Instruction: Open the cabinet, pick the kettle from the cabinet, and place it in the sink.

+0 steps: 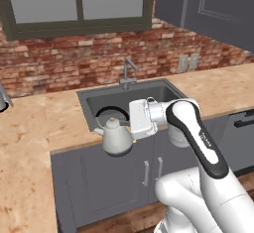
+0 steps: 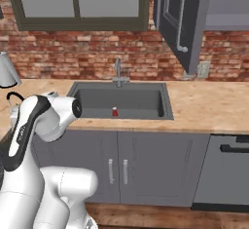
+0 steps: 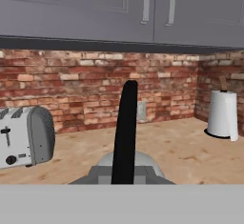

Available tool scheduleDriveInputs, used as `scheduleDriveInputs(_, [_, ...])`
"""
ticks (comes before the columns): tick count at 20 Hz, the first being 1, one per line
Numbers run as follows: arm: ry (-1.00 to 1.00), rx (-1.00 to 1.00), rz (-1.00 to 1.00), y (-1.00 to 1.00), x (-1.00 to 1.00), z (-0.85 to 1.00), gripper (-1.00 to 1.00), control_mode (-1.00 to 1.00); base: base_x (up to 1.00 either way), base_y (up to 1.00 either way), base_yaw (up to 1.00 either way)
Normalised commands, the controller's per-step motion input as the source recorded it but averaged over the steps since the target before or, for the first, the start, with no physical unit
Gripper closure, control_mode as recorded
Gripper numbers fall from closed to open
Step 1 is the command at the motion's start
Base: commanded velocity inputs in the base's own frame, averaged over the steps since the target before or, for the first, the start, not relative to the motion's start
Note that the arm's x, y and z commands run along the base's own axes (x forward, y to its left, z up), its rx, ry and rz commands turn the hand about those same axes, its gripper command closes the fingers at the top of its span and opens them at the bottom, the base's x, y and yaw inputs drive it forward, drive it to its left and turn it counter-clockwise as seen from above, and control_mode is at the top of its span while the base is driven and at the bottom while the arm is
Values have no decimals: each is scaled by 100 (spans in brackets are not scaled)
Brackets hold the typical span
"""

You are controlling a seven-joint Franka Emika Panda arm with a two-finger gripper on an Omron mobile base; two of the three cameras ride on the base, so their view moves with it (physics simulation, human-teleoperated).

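Observation:
The small silver-grey kettle (image 1: pixel 117 137) hangs upright in the air by the front left corner of the sink (image 1: pixel 92 99), a dark grey basin with an angular faucet (image 1: pixel 128 74). My gripper (image 1: pixel 128 121) is shut on its thin black arched handle (image 1: pixel 110 111). In the hand view that handle (image 3: pixel 126 131) rises up the middle, with the kettle's rounded top (image 3: pixel 143 163) just below it. From the right base the arm hides most of the kettle; the sink (image 2: pixel 168 105) lies to its right. The dark grey cabinet (image 2: pixel 176 13) at the upper right has its door swung open.
A small red object (image 2: pixel 115 111) lies in the basin. Ahead of the hand, a toaster (image 3: pixel 25 137) and a white paper-towel roll (image 3: pixel 222 114) stand on the wooden counter (image 3: pixel 181 147) against the brick wall. Base cabinets (image 2: pixel 116 169) and a dishwasher (image 2: pixel 224 174) sit below.

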Motion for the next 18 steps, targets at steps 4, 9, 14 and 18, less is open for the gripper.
scheduleDriveInputs(4, [0,0,0,0,0,0,100,100,20,44,9])
scheduleDriveInputs(9, [0,0,0,0,0,0,100,100,37,33,11])
scheduleDriveInputs(14, [0,0,0,0,0,0,100,100,46,34,5])
scheduleDriveInputs(18, [0,0,0,0,0,0,100,100,44,37,0])
